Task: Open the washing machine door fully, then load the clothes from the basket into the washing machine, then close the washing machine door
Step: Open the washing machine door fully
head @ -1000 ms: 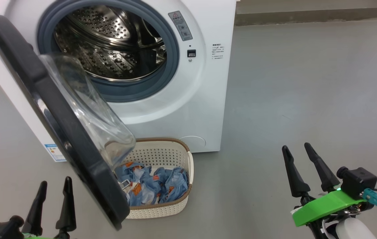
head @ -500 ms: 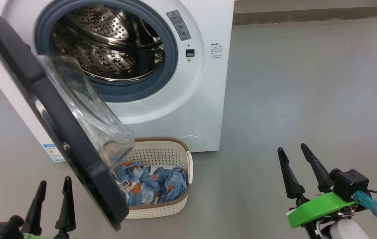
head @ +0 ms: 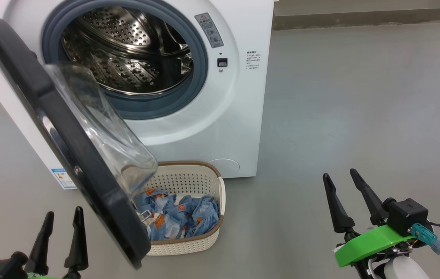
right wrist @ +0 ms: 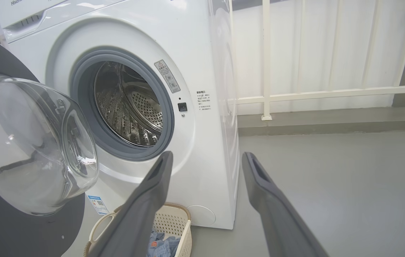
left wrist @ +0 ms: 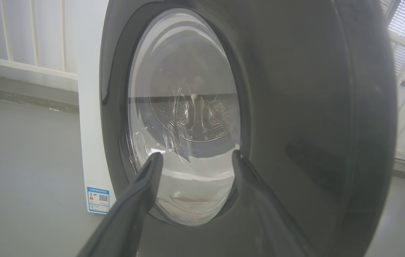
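Black-rimmed washing machine door (head: pixel 30 97) hanging wide open, partly over basket (head: pixel 188 245) with blue clothes (head: pixel 190 217) inside. Left tool (head: pixel 65 211) and right tool (head: pixel 339 173) both spread apart, gripping nothing.

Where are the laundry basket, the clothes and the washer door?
basket (head: pixel 187 246), head view, on its cream front wall.
clothes (head: pixel 200 211), head view, on the middle of the blue heap.
door (head: pixel 28 79), head view, on its black rim.

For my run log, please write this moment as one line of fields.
door: open, overhanging basket | clothes: in basket | drum: no clothes seen | left tool: open, free | right tool: open, free
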### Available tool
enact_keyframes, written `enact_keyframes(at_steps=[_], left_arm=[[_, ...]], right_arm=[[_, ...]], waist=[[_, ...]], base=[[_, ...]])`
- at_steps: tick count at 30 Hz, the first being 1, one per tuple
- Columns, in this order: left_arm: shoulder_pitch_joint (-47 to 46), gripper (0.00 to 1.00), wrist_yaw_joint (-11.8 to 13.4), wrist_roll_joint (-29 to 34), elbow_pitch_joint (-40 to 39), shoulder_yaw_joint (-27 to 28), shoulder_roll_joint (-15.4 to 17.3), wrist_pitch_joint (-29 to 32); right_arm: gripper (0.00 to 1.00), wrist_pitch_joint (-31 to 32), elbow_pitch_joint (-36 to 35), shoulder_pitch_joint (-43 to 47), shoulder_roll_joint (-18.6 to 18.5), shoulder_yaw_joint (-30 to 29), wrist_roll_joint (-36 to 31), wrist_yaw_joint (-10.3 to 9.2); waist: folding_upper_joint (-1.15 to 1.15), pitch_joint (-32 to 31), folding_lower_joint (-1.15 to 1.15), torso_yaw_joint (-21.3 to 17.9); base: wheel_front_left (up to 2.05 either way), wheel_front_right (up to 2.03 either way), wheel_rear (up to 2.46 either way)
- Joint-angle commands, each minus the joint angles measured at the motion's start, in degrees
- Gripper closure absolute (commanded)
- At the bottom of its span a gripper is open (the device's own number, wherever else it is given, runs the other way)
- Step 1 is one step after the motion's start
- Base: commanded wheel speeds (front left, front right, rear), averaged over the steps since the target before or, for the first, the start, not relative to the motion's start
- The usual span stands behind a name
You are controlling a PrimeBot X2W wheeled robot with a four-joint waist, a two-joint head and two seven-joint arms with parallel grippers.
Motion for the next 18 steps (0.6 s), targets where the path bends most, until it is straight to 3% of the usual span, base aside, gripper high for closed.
enact_keyframes(at_steps=[1, 18], left_arm=[[-1.31, 0.0, -0.12, 0.12, -1.02, 2.08, 1.06, -0.37], [-1.43, 0.0, -0.12, 0.13, -1.07, 2.29, 1.01, -0.37]], right_arm=[[0.0, -0.7, -1.17, -0.38, -0.05, 0.96, -0.25, 0.33], [0.0, -0.71, -0.95, -0.76, 0.27, 0.96, 0.54, 0.33]], waist=[[0.0, 0.0, 0.0, -0.02], [0.0, 0.08, 0.0, -0.35]], base=[[0.0, 0.0, 0.0], [0.0, 0.0, 0.0]])
